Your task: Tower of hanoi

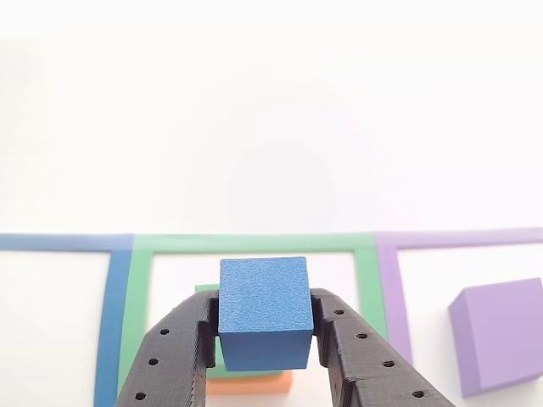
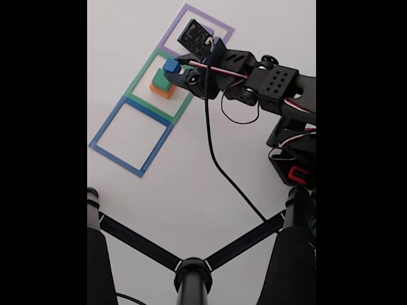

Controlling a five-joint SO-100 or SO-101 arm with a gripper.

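Above the green tape square (image 1: 365, 280), the fingers (image 1: 174, 343) are pinching the blue cube (image 1: 265, 309) directly over the green block (image 2: 161, 81) stacked on the orange block (image 1: 250, 383).

Blue cube (image 1: 264, 312), green block (image 2: 161, 81), orange block (image 1: 250, 383), purple block (image 1: 501, 332).
Black gripper (image 1: 265, 326); blue (image 2: 131, 136), green (image 1: 254, 243), purple tape squares (image 1: 462, 239) on white table (image 1: 271, 127).

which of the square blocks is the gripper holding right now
The small matte blue cube, clamped between the gripper fingers above the green-on-orange stack; the flat purple block sits apart.
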